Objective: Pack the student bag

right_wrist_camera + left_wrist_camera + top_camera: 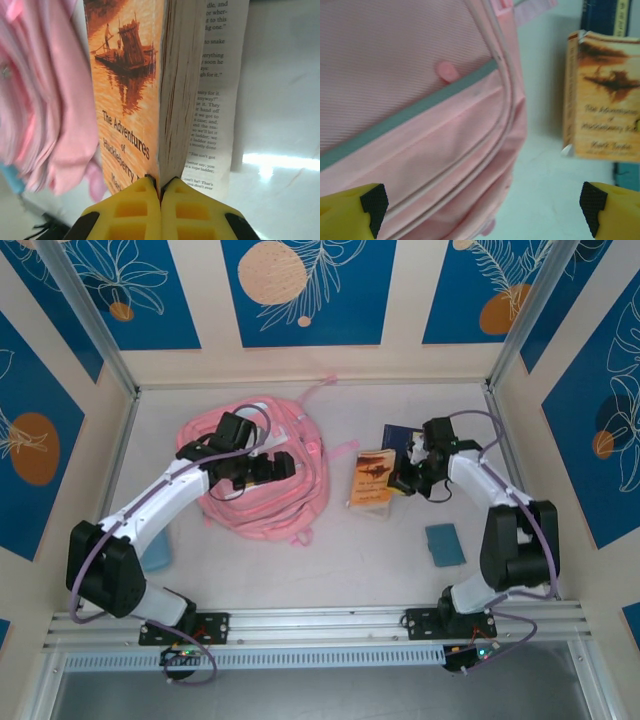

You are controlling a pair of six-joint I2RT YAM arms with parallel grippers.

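Pink bag (305, 490) lies slumped centre-left of the top view. Over it the left gripper (268, 468) hangs spread wide, likely about to take the paperback. At centre-right the right gripper (161, 187) is clenched on the paperback (125, 100) by its edge, probably to carry it bagward.

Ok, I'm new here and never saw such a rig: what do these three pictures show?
Two robot arms are bolted at a table's near edge. One picture looks down from above; the other two come from wrist cameras, so the yellow fingers are the arms' own. On the table lie a pink backpack, a Huckleberry Finn paperback, a dark blue book, a teal item and a light-blue item. The left end effector is open over the backpack, holding nothing. The right end effector is shut at the paperback's edge, gripping it.
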